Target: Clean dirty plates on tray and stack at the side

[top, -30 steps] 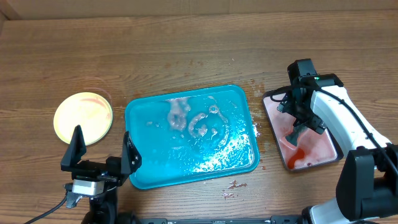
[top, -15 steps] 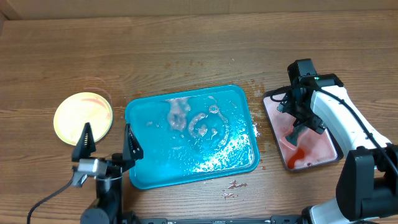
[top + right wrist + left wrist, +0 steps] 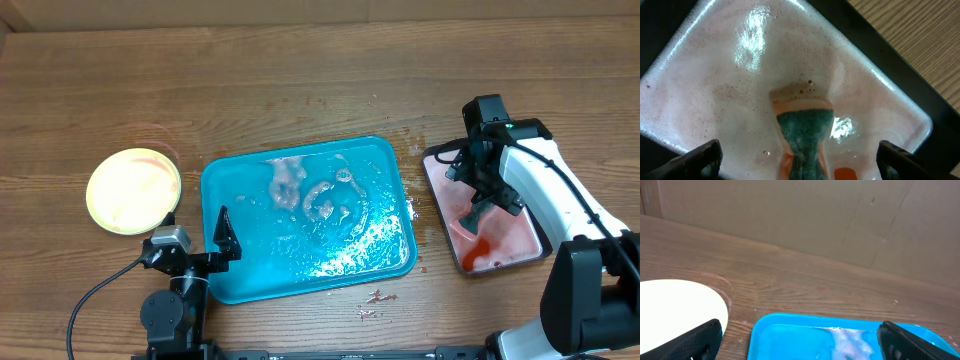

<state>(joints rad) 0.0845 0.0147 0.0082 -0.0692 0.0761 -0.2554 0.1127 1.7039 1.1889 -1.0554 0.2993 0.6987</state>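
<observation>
One pale yellow plate [image 3: 133, 190] rests on the bare wood left of the turquoise tray [image 3: 250, 255]; whether others lie under it I cannot tell. The tray holds only water and white foam. My left gripper [image 3: 195, 247] hangs open at the tray's near left corner, empty. From the left wrist the plate [image 3: 675, 305] shows at the left and the tray [image 3: 790, 322] ahead, between the wide black fingers [image 3: 697, 340] of the left gripper [image 3: 800, 347]. My right gripper [image 3: 487, 200] stands open over the small black-rimmed tray. Its jaws straddle a green and orange sponge [image 3: 805, 127] without touching it.
The black-rimmed tray [image 3: 432, 160] with pinkish soapy water sits right of the turquoise tray. Water splashes dot the wood near the tray's front right corner [image 3: 375, 300]. A cardboard wall [image 3: 840, 215] runs along the table's far edge.
My left gripper has dropped back toward the front edge and shifted right, turning to face the tray. The right arm, plate and tray have not moved.
</observation>
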